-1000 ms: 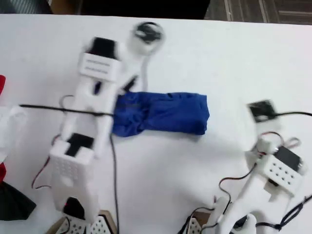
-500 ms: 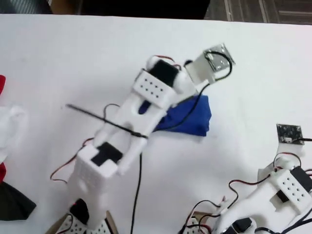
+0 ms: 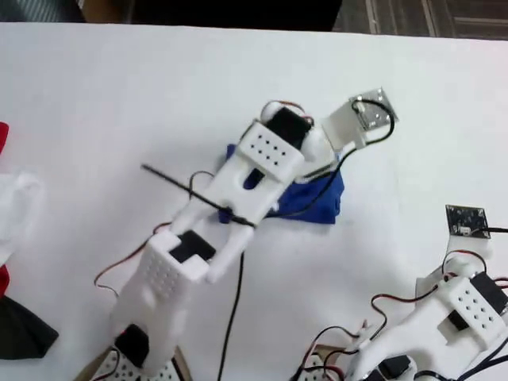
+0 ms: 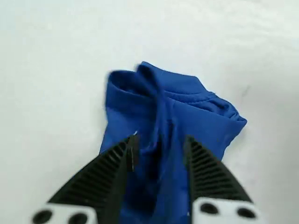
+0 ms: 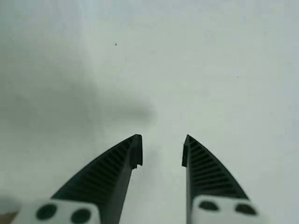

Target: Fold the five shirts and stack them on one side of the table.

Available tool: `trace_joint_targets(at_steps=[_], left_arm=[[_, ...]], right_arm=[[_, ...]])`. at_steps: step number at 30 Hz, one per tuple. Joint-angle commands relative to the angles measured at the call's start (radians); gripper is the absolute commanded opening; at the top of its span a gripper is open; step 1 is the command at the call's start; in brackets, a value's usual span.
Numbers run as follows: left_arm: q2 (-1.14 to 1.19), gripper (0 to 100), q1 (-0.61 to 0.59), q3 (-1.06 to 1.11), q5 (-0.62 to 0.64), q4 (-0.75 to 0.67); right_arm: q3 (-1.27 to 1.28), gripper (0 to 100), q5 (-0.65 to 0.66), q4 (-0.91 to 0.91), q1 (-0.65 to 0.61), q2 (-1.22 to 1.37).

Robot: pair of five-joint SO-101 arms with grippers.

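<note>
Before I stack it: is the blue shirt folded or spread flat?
Folded: the blue shirt lies as a compact, layered bundle beneath the open left gripper.

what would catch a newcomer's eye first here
The bright blue shirt lies bunched near mid-table, with the left arm stretched across it in the high view. The left hand hangs open right over its folds. At the table's left edge sits a pile of red, white and black clothes.

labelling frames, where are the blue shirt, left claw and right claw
blue shirt (image 4: 177, 100), left wrist view, middle of the cloth
left claw (image 4: 160, 142), left wrist view, midway between fingertips
right claw (image 5: 162, 140), right wrist view, midway between fingertips
</note>
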Motion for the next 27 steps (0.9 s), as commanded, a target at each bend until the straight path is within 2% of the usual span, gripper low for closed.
trace_joint_targets(at_steps=[1, 5, 8, 9, 12, 13, 15, 20, 27], left_arm=[[-0.023, 29, -0.009, -0.166, 0.020, 0.104], [-0.014, 29, -0.103, -0.369, 0.064, 0.233], [-0.011, 26, -0.230, -0.403, 0.066, 0.295], [-0.009, 22, -0.282, -0.394, 0.066, 0.304], [0.008, 0, -0.434, -0.317, 0.072, 0.299], [0.017, 4, -0.483, -0.291, 0.094, 0.304], [0.031, 2, -0.563, -0.231, 0.132, 0.304], [0.035, 3, -0.680, -0.036, 0.150, 0.298], [0.017, 3, -0.855, 0.220, 0.173, 0.172]], right_arm=[[-0.005, 14.9, -0.003, -0.008, 0.004, -0.031], [-0.006, 14.9, -0.011, -0.004, -0.041, -0.030], [-0.037, 14.8, -0.018, 0.012, -0.139, -0.028], [-0.064, 14.8, -0.041, 0.033, -0.183, -0.027], [-0.201, 10.9, -0.118, 0.124, -0.355, -0.015], [-0.258, 7.6, -0.146, 0.151, -0.424, 0.004], [-0.371, 1.3, -0.219, 0.186, -0.567, 0.073], [-0.713, 2.2, -0.316, 0.255, -0.865, 0.426], [-1.398, 2.2, -0.322, 0.550, -1.084, 0.964]])
